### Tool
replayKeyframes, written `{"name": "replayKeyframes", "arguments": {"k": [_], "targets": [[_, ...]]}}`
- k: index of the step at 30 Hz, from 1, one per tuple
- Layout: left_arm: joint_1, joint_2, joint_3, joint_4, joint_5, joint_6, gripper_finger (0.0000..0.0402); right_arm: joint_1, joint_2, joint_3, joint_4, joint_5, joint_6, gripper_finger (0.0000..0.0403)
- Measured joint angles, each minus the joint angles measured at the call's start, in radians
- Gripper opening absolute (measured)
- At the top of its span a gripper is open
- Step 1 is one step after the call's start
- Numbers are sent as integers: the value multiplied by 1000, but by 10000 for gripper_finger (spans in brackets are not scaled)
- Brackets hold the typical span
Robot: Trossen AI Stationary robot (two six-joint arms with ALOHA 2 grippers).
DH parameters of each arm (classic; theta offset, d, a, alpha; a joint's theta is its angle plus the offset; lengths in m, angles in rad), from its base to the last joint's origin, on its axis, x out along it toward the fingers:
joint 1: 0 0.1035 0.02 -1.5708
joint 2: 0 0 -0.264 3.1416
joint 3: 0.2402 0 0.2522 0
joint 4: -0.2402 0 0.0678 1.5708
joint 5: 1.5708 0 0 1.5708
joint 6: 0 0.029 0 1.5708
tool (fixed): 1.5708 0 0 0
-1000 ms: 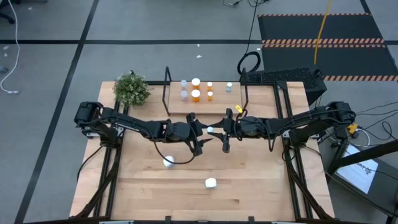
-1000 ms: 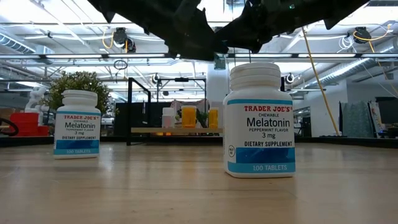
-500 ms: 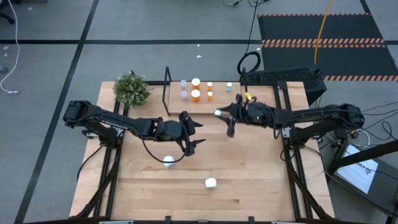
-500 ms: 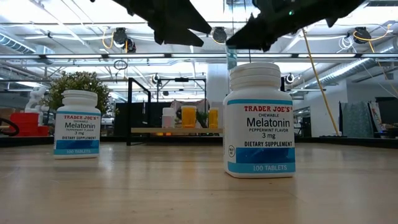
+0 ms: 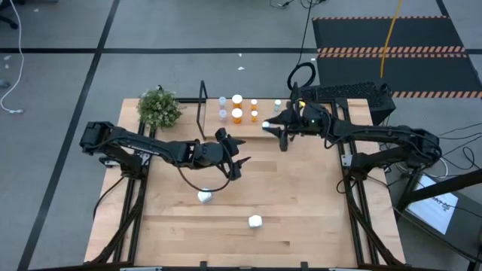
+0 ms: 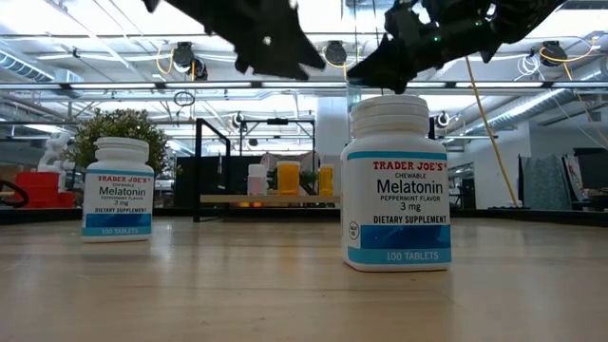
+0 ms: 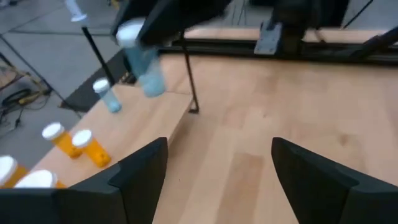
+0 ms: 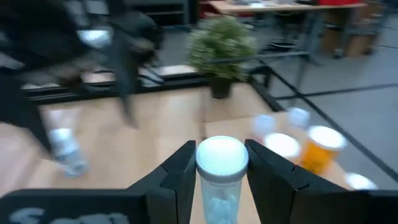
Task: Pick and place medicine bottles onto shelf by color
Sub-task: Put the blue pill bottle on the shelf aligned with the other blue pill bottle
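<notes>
Right tool (image 5: 268,126) grips a pale blue bottle (image 8: 219,171) with a white cap, fingers closed on its sides, held above the right end of the shelf (image 5: 263,128). Left tool (image 5: 231,154) hangs over the surface (image 5: 301,203) just in front of the shelf, fingers spread wide, holding nothing. On the shelf: two orange bottles (image 5: 237,114) with larger white caps, two small orange ones (image 5: 254,115), clear bottles (image 5: 223,114) at left, one small pale blue bottle (image 5: 277,105) at the right rear. Two white melatonin bottles (image 6: 397,182) stand on the surface nearer the front, well apart from the shelf. Potted plant (image 5: 160,109) sits left of the shelf.
</notes>
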Motion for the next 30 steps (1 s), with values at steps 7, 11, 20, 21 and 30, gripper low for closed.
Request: {"name": "replayKeyframes", "arguments": {"k": [7, 11, 20, 21, 30], "targets": [[11, 67, -4, 117, 12, 36, 336, 90, 2, -1, 39, -59, 2, 121], [12, 110, -2, 229, 6, 68, 356, 138, 7, -28, 135, -58, 2, 121], [32, 154, -1, 321, 5, 111, 295, 191, 7, -37, 218, -58, 2, 121], [37, 155, -1, 320, 16, 111, 282, 194, 7, -37, 221, -58, 3, 121], [50, 153, -1, 347, 49, 128, 196, 200, 15, -37, 234, -59, 2, 121]]}}
